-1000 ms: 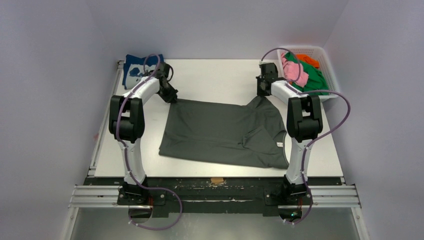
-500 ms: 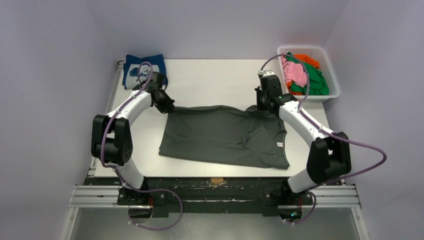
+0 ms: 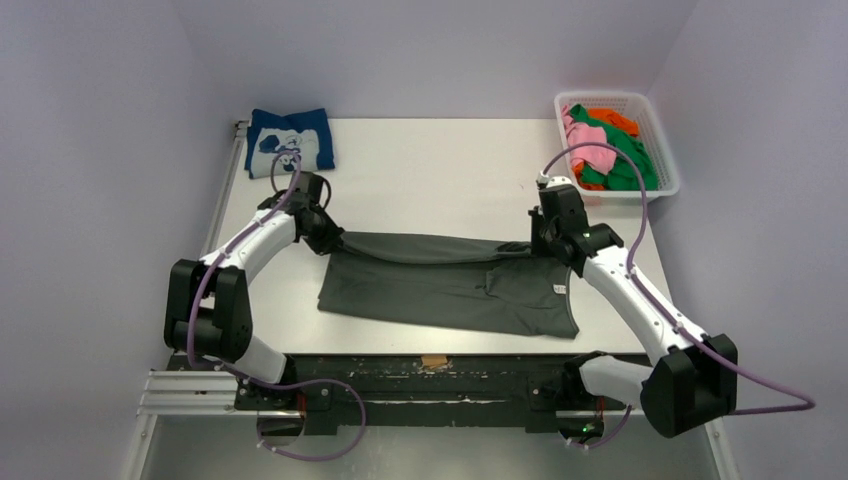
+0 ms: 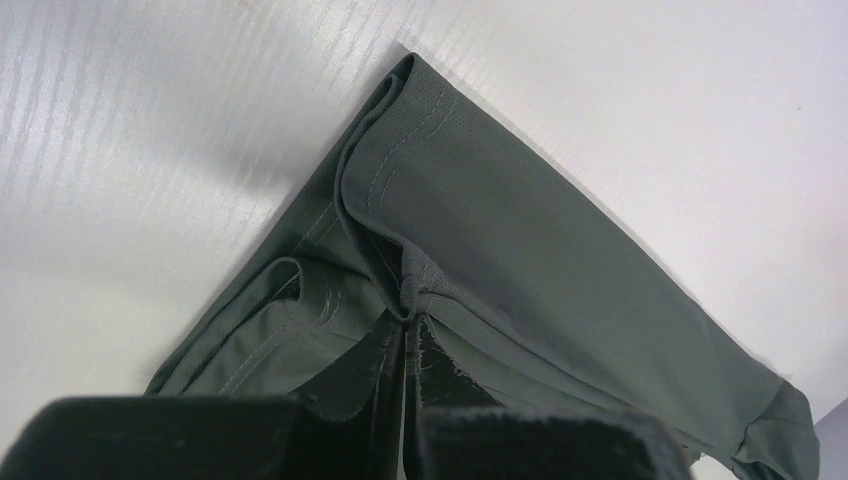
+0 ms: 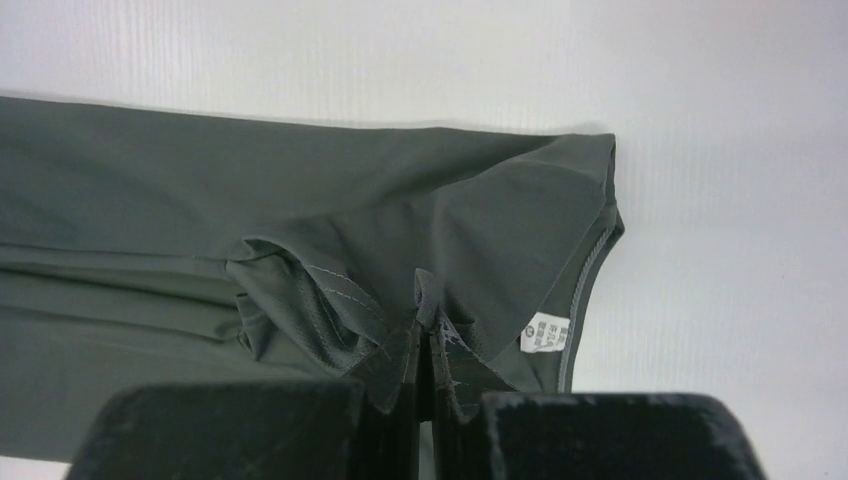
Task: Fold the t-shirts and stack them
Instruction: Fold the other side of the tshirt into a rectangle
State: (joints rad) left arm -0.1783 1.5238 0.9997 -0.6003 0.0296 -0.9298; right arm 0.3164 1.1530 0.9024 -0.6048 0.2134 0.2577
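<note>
Twice gripped the tee (image 3: 440, 290) tight in clamped jaws; best carried level, together, onto the near hem.

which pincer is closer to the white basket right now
Right. The right pincer, shut on the dark grey t-shirt, sits off the basket's near left corner; the left pincer holds the shirt's opposite end across the table.

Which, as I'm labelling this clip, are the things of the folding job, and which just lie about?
Job: dark grey t-shirt; folded navy t-shirt; pink, green and orange t-shirts in the basket.
Lying about: white mesh basket; table; tan scrap at the near edge.
</note>
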